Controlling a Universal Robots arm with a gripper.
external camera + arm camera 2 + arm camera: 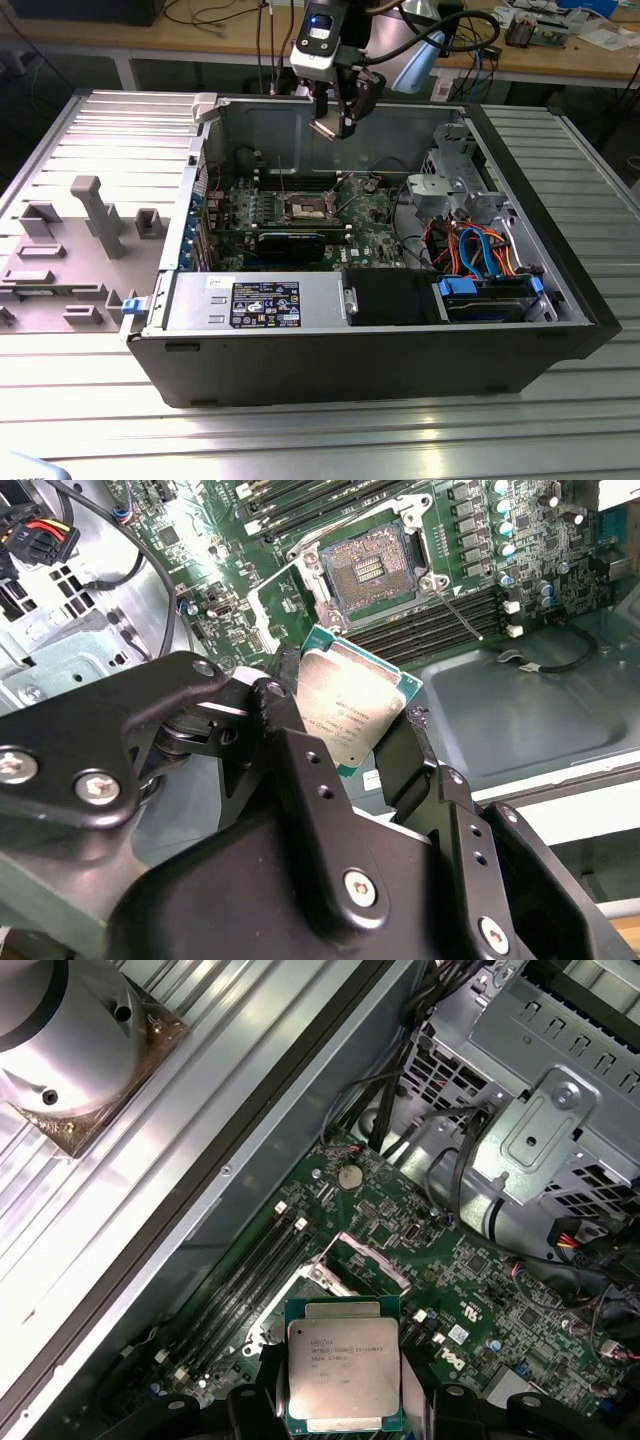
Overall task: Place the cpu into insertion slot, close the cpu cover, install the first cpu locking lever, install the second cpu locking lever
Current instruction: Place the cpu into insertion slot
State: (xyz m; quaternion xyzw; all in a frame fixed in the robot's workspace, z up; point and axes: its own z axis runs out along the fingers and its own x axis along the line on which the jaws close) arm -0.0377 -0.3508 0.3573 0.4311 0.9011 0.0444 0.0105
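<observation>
At the exterior view's left, a grey panel (70, 240) with upright plastic blocks lies flat on the ribbed metal tabletop (300, 430). Just beside it, toward the exterior view's right, sits an open black computer case (380, 355) with its inside facing up. Along its near wall is a silver power box (200, 300) carrying a dark label. Behind that box the green circuit board (375, 220) lies on the case floor, and a long black card (292, 243) stands across it.

The insertion slot (305, 208) is on the board just behind the card. In the second wrist view the slot (372, 568) is uncovered, showing its dark centre and silver rim, with long narrow memory slots (430, 630) running alongside. In the first wrist view the cpu cover (372, 1260) is a thin silver frame tilted up from the slot's edge.

The arm (325, 40) hangs over the back part of the case, well apart from the board. Its black fingers (300, 770) are clamped on the cpu (355, 705), one on each of two opposite edges, and the dull silver top faces both wrist cameras. The cpu (343, 1365) is in the air over the board near the slot, touching nothing but the fingers.

Further toward the exterior view's right, a perforated metal drive cage (455, 185) stands by the case's far wall. Orange and blue cables (485, 250) run below it to a blue-handled drive bay (485, 297).
</observation>
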